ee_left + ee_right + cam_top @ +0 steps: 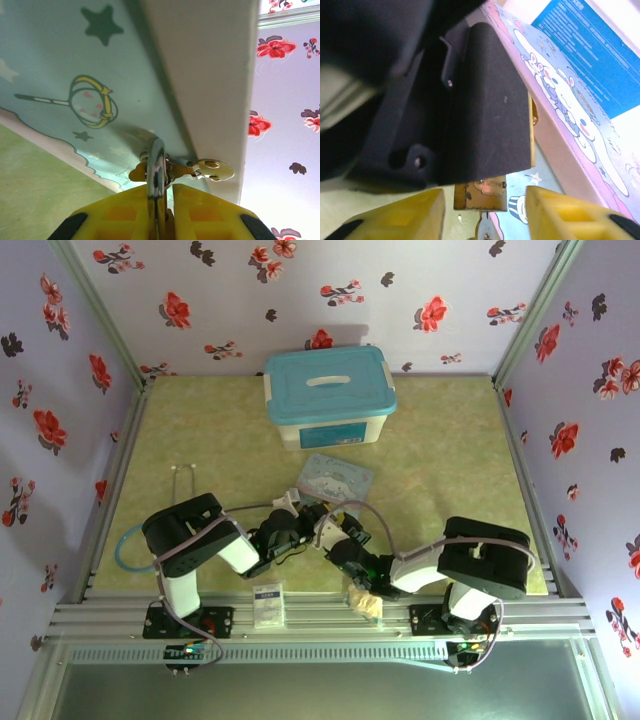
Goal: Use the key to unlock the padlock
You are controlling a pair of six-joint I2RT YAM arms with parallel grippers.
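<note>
While the left gripper (pixel 162 197) pinches tight on the silver loop of the padlock (pixel 480 195), holding it up right beside the blue tin (pixel 570 100), the right gripper (pixel 485 212) is partly open and closing. It has one finger either side of the brass body and grips nothing. Something thin dangles under the lock, maybe the key (pixel 481 229), I can't tell. The risk: that slim pinch lets the lock swivel if the right one closes off-centre, and a loose key drops to the desk (pixel 440 470).

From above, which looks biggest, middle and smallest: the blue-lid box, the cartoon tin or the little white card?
Largest to smallest: blue-lid box, cartoon tin, white card. The arms cover part of the tin.
</note>
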